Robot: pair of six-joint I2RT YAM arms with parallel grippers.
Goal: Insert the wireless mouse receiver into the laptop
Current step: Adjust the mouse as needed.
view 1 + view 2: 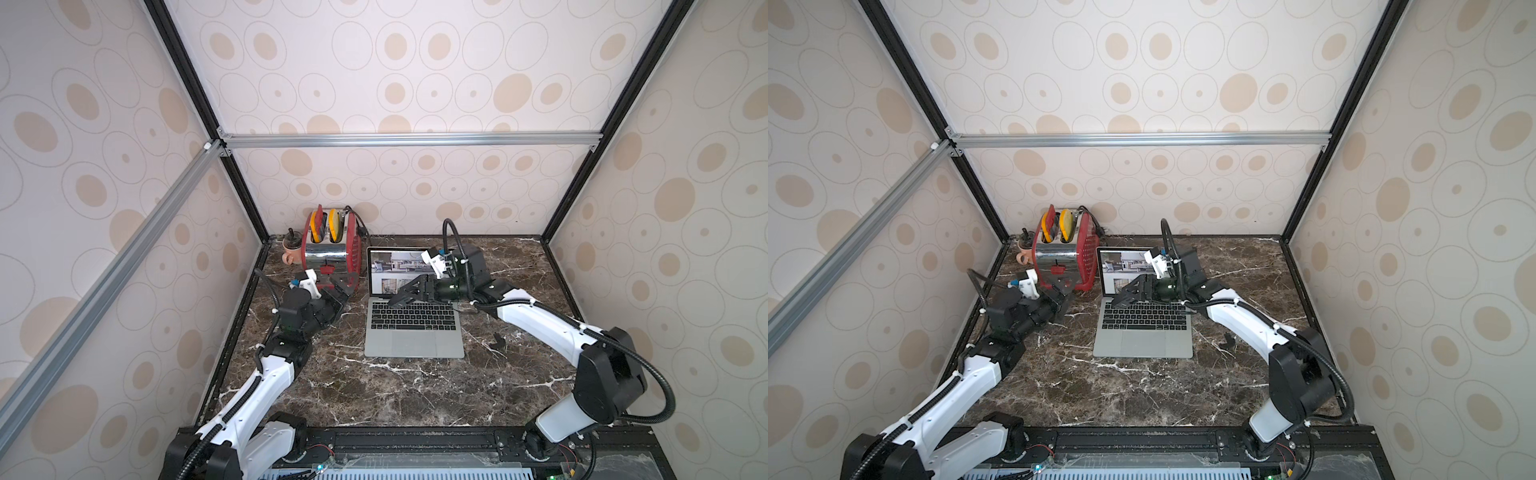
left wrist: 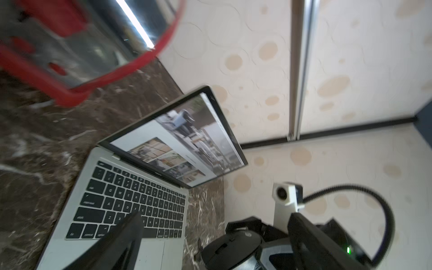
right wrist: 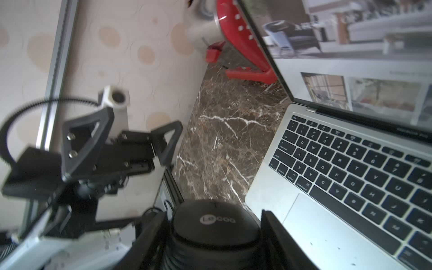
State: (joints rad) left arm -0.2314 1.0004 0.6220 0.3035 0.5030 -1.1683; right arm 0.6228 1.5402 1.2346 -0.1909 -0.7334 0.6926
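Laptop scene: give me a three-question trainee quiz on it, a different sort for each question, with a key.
1. True or false: the left gripper is shut.
2. What does the right gripper hold?
3. The toaster stands on the laptop's: A left-arm side; B right-arm side; C trackpad.
Key: 1 false, its jaws stand open. 2 A black mouse. 3 A.

White logo on black mouse reads approx. "Lecoo" — laptop keys carry white QWERTY letters, nos., plus "caps lock", "control", "option", "command" — txt under screen too blurred.
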